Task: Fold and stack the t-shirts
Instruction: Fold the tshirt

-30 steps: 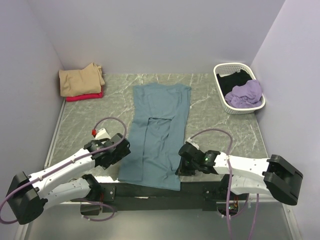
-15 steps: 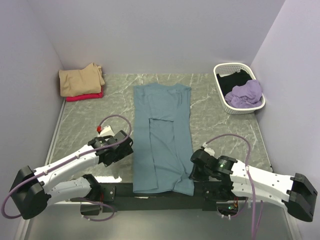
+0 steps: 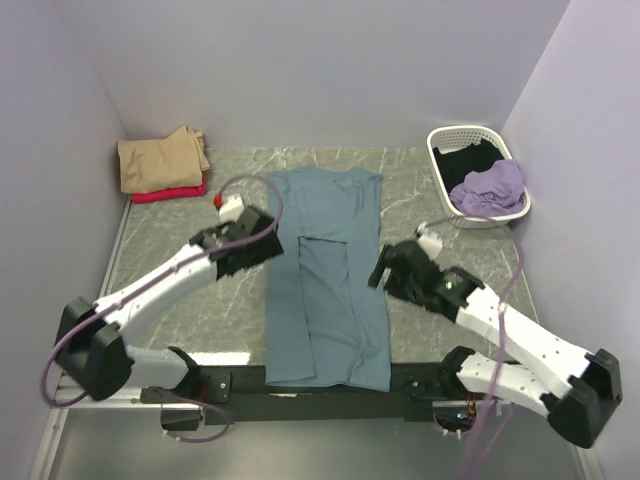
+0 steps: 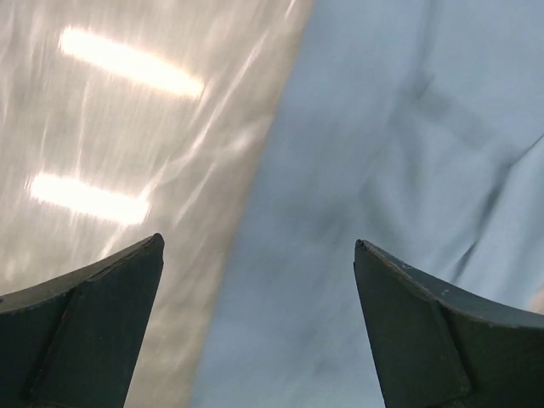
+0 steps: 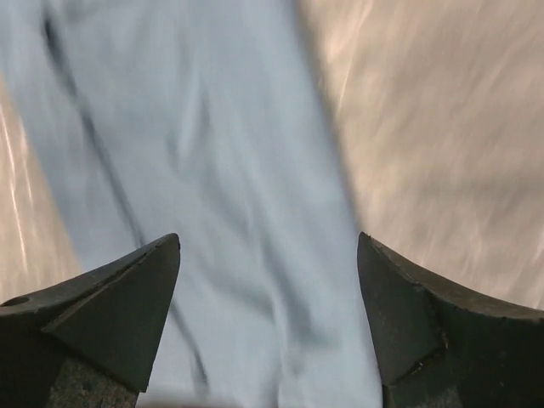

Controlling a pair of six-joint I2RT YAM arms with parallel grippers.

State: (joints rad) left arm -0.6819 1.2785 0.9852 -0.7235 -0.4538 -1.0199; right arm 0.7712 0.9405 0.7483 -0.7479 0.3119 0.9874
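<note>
A dusty teal-blue t-shirt [image 3: 325, 290] lies flat as a long narrow strip down the middle of the table, its sides folded in. My left gripper [image 3: 266, 246] hovers open at the strip's left edge, about halfway along. The left wrist view shows that gripper [image 4: 257, 246] empty, astride the teal cloth [image 4: 382, 170] and its edge. My right gripper [image 3: 380, 272] is open at the strip's right edge. Nothing sits in the right gripper [image 5: 268, 240] as seen from its wrist, only teal cloth [image 5: 212, 127] below. A folded tan t-shirt [image 3: 158, 160] rests on a red one [image 3: 165, 194] at the back left.
A white lattice basket [image 3: 440, 170] stands at the back right with a lilac shirt [image 3: 490, 186] and a black one [image 3: 467, 160] inside. Purple walls close in three sides. The black mounting bar [image 3: 240, 380] runs along the near edge under the shirt's hem.
Both arms have swung from the shirt's near end up to its middle. The right gripper has opened and let go of the cloth. The strip's near end has shifted right and lies straighter.
</note>
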